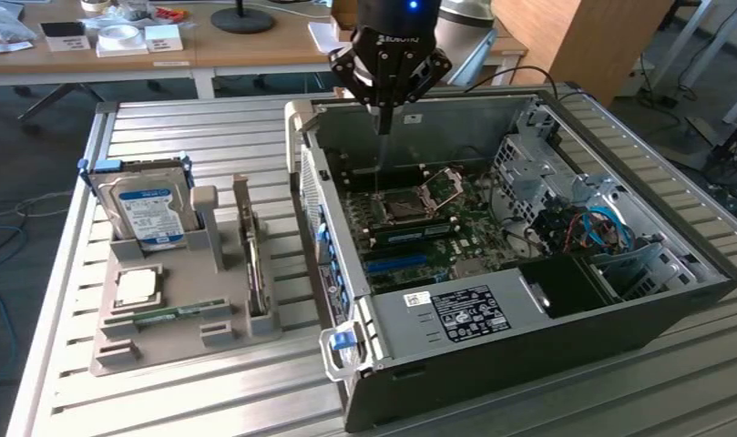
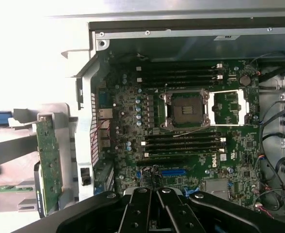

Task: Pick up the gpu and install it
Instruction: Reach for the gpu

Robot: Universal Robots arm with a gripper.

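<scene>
Grey slatted metal table (image 1: 174,123), carrying two groups of items.

1. Open computer case (image 1: 527,364), lying on its side towards the exterior view's right, lid off. Inside it: a green motherboard (image 1: 432,232) (image 2: 133,121) with a bare processor socket (image 1: 411,208) (image 2: 186,109) and black memory slots on either side of it.

2. Gripper (image 1: 386,126) (image 2: 154,193), black, hanging point-down over the far part of the case, above the motherboard. Its fingers are pressed together with nothing between them.

3. Grey moulded holder (image 1: 161,350), on the table just beside the case, on the exterior view's left.
- The gpu (image 1: 251,264) (image 2: 49,165) stands on edge in a slot on the side of the holder nearest the case, well apart from the gripper. Seen edge-on, it appears as a thin green card, and its fan face is hard to make out.
- Hard drive (image 1: 149,211), silver with a blue and white label, upright at the far end.
- Processor chip (image 1: 138,288), lying flat.
- Memory stick (image 1: 174,313), narrow and green, standing on its long edge near the chip.
</scene>
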